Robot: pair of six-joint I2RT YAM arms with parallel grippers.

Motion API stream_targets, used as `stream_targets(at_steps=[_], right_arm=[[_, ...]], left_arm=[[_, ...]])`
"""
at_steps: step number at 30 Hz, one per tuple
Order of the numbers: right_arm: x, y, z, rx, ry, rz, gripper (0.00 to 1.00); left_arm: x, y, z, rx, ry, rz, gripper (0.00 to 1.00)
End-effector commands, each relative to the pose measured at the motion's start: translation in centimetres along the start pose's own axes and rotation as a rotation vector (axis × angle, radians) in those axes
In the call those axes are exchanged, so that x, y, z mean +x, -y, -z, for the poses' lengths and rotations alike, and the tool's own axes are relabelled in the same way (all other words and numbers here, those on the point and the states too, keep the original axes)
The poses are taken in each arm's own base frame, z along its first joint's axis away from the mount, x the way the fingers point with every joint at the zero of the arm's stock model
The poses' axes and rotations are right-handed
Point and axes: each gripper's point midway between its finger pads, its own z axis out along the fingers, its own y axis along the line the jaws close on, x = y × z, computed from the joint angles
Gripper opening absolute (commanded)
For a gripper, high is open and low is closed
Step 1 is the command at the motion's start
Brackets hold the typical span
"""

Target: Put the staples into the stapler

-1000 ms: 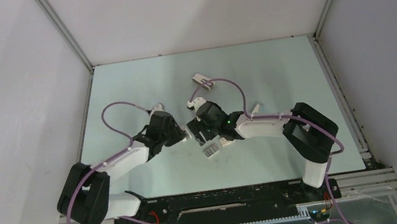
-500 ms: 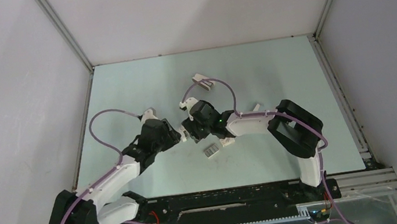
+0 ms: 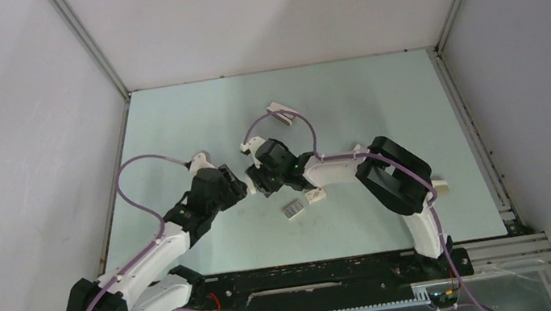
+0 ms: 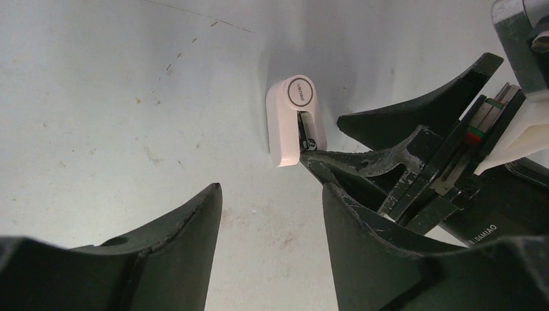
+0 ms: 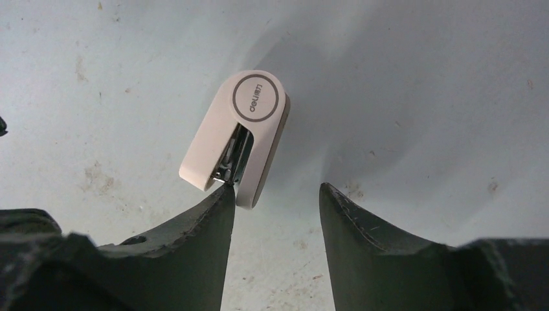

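Getting hold of the stapler [image 5: 249, 113] seems to be the step in hand. It lies on the tabletop [image 3: 378, 100] just ahead of the right claw [image 5: 275, 191], one leg of it just between the two finger tips. This claw and the left claw [image 4: 272, 189] both stand open and empty. The staples [image 3: 292, 210] lie untouched nearby. Next, the right claw must close on that leg.

Stapler [image 5: 234, 139]: small brand print inside a ring on its rounded white end, starts "de", rest unclear. Black motor housing [image 4: 482, 227], right arm: "DAMIAO" in white.
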Motion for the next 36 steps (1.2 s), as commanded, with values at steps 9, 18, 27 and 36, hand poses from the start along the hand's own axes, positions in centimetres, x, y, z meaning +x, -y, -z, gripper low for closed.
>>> stream_targets(at_steps=[9,18,27,36], right_arm=[[-1.4,0.0,-0.6,-0.012,0.031,-0.004,0.15],[-3.8,-1.0,3.0,-0.043,0.142,-0.094,0.00],[-5.1,-1.6,6.7,-0.084,0.258,-0.170,0.00],[-5.3,-2.7,7.5,-0.116,0.301,-0.185,0.00]], left_arm=[[-0.2,0.4,0.4,0.041,0.026,0.011,0.63],[-0.3,3.6,0.6,0.217,0.037,0.144,0.70],[0.0,5.4,0.6,0.329,0.026,0.237,0.73],[0.3,7.2,0.4,0.422,-0.004,0.309,0.69]])
